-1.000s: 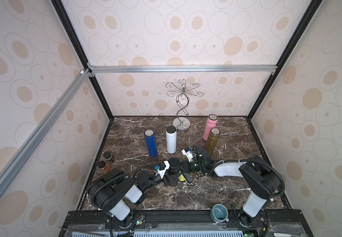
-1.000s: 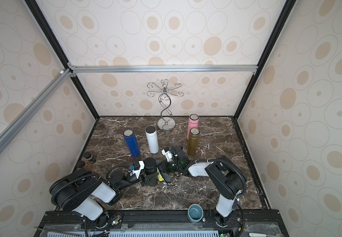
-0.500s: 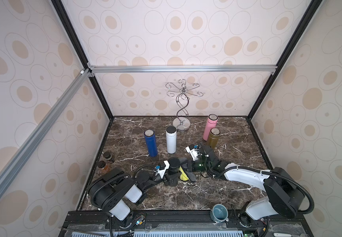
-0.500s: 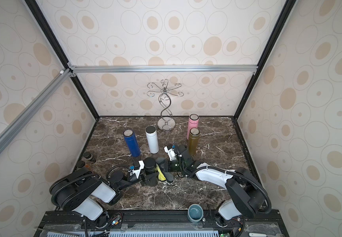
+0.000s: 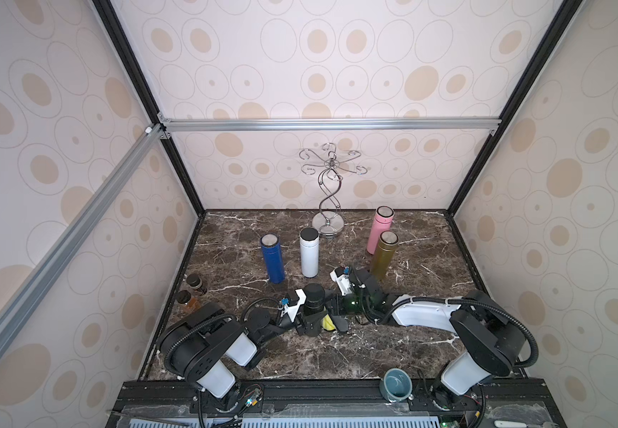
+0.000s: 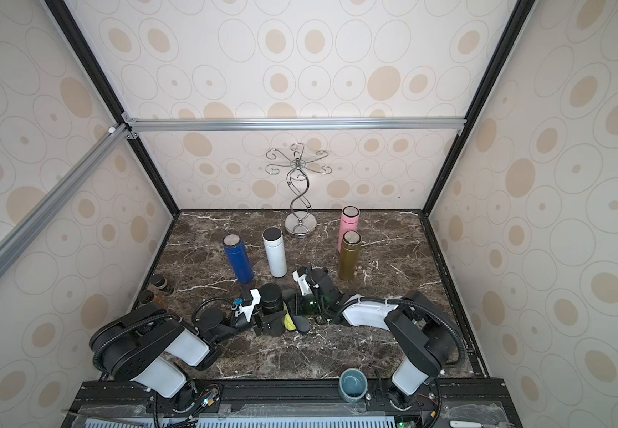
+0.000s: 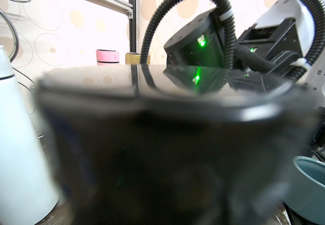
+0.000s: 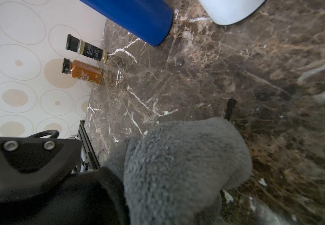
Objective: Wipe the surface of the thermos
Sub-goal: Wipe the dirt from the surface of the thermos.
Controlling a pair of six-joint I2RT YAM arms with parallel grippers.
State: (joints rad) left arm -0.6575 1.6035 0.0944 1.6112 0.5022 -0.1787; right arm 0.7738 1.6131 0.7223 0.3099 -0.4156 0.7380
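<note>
The black thermos (image 5: 314,296) stands upright near the front middle of the dark marble surface (image 5: 429,259). The left gripper (image 5: 309,323) is closed around its lower body. In the left wrist view the thermos (image 7: 157,136) fills most of the frame, blurred, with its glossy lid reflecting the right arm.

The right gripper (image 5: 335,318) sits low, just beside the thermos on its right, and is clamped on a grey cloth (image 8: 177,165). The cloth bulges out in front of the right wrist camera. I cannot tell whether it touches the thermos. In both top views a small yellow patch (image 5: 326,323) shows between the two grippers, too small to identify.

Behind them stand four more thermoses, all upright:
- A blue thermos (image 5: 272,257) and a white thermos (image 5: 309,252) stand near each other toward the left.
- A pink thermos (image 5: 379,229) and a gold thermos (image 5: 384,254) stand close together toward the right.

A silver wire stand (image 5: 329,192) rises at the back wall. Two small spice bottles (image 8: 87,49) (image 8: 82,71) stand side by side against the left wall. A teal cup (image 5: 397,383) sits at the front edge, near the right arm's base.
</note>
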